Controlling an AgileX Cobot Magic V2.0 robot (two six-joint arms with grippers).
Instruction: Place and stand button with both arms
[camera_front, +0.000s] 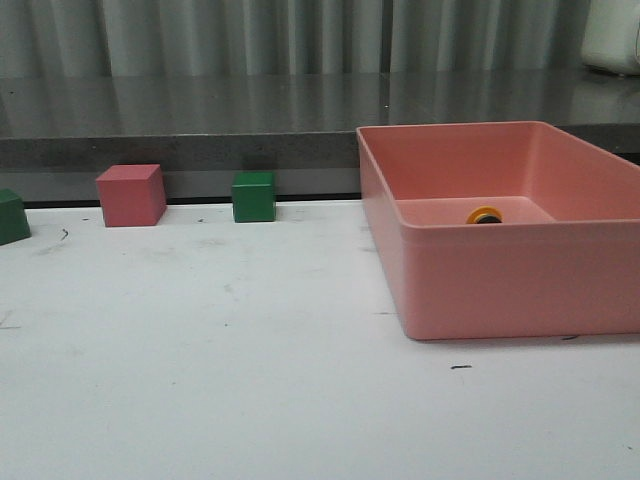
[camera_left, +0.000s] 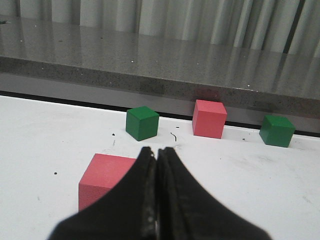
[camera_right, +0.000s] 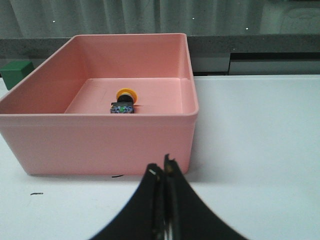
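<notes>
The button (camera_right: 124, 102) lies on its side on the smooth floor of a pink plastic bin (camera_front: 520, 290), a rectangular tub with rounded corners and a flat lip; its yellow mushroom cap faces the far wall and its black blocky base, with a bluish end, points toward the near wall. From the front only the yellow cap (camera_front: 484, 214) and a bit of the black base show above the near wall. The bin sits on the right part of a matte white worktop (camera_front: 220, 380) marked with small dark scuffs. The right hand (camera_right: 163, 172), dark and wedge-shaped, has its fingers pressed together on nothing, outside the bin on its near side. The left hand (camera_left: 157, 152) is likewise closed and empty, its tips just in front of a pink cube (camera_left: 102, 177) with a soft matte face. Farther back along the worktop's rear edge stand a green cube (camera_left: 142, 123), another pink cube (camera_left: 209, 118) and a second green cube (camera_left: 276, 131), all sharp-edged and well apart. Behind them runs a speckled grey stone ledge (camera_left: 150, 60) before pale pleated curtains (camera_front: 250, 35)
</notes>
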